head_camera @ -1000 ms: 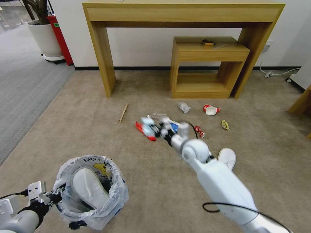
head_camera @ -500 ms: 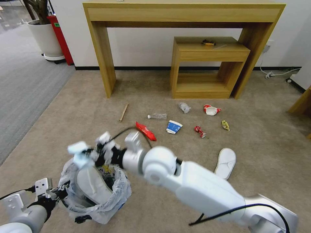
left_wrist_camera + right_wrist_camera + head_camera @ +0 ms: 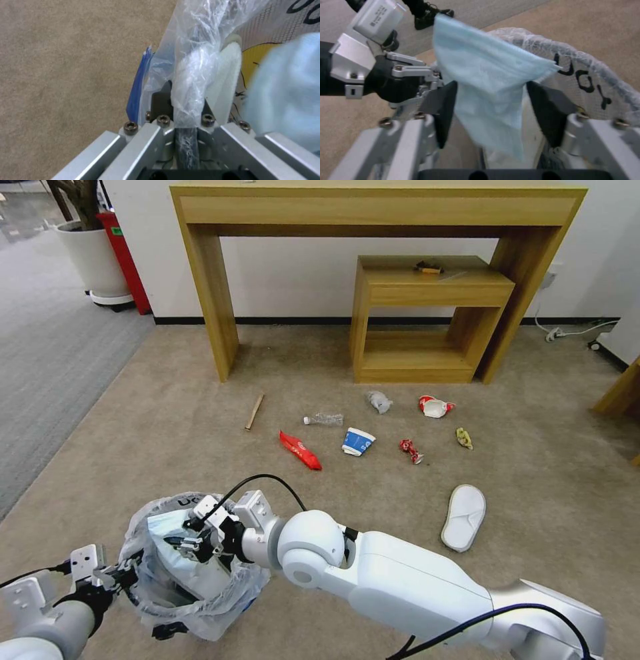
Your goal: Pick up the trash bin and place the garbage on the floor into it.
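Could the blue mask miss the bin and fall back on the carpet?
Maybe. The right tool is open over the trash bin and the face mask drapes loosely near the rim, so it might catch there or slide outside. The left tool pinches the bin's rim through the bag; that grip could slip and tip the bin.

Trash bin (image 3: pixel 200 607): small, blue, white-bagged, upright at near left, holding one white slipper (image 3: pixel 200 580) and a pale-blue face mask (image 3: pixel 163 527) at its mouth. On the floor (image 3: pixel 167 433): red wrapper (image 3: pixel 300 450), clear bottle (image 3: pixel 325 419), paper cup (image 3: pixel 357 441), crushed can (image 3: pixel 411 450), yellow wrapper (image 3: pixel 464 438), second slipper (image 3: pixel 464 517).
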